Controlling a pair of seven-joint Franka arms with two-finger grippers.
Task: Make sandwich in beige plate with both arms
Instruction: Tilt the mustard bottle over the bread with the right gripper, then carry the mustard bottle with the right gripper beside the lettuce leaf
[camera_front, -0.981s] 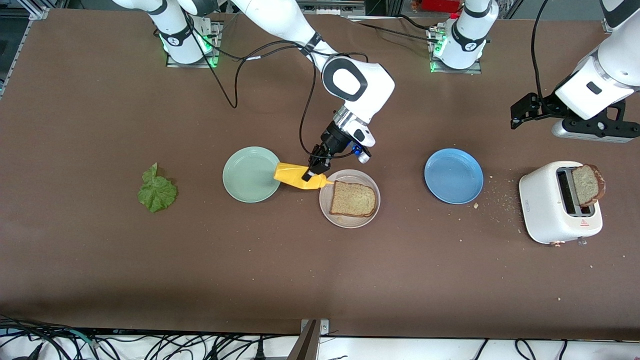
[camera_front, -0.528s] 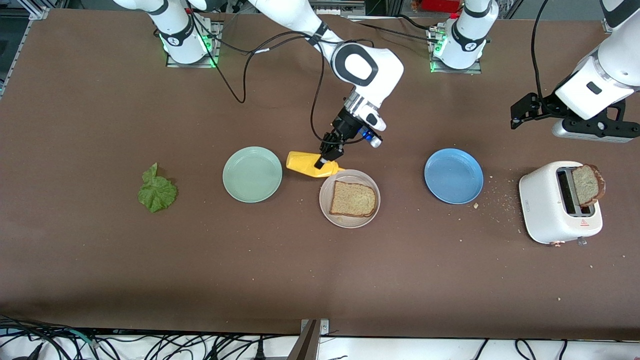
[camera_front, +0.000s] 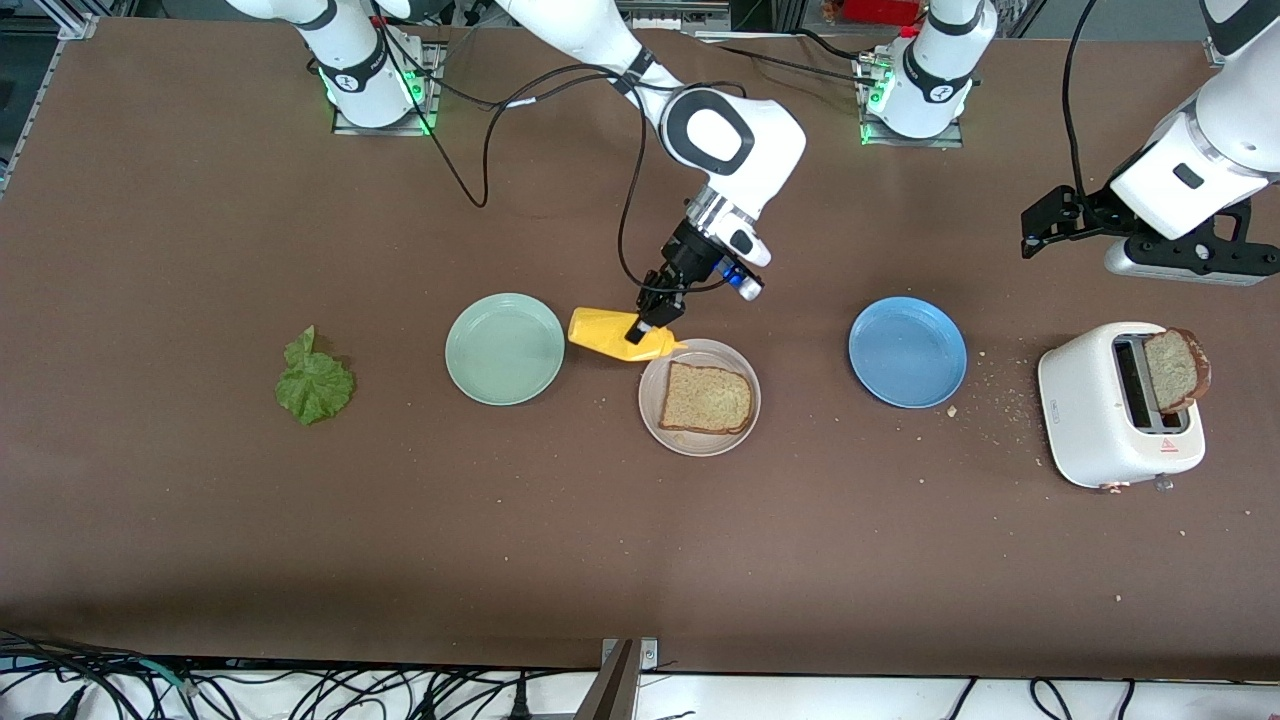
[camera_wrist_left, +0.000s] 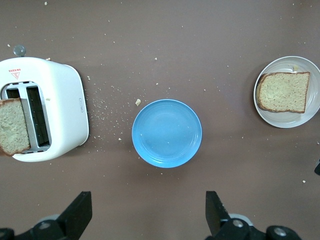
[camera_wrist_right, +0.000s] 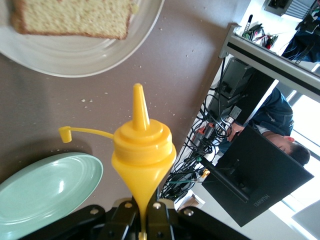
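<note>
Inspector A: The right gripper (camera_front: 640, 326), clamped on the yellow mustard bottle (camera_front: 612, 335), holds it over the table between the mint-green plate (camera_front: 505, 349) and the beige plate (camera_front: 699, 397). The nozzle should be brought over the bread slice (camera_front: 707, 398) before squeezing.

Inspector B: The left gripper (camera_wrist_left: 145, 215) waits with jaws open above the blue plate (camera_front: 907, 351). Count, largest first: one toaster (camera_front: 1118, 405), three plates, two slices, one in the toaster (camera_front: 1175, 369), one lettuce leaf (camera_front: 314, 381), one bottle.

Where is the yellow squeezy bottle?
In the front view, the right pincer holds the yellow bottle between the mint-green plate and the beige plate.
</note>
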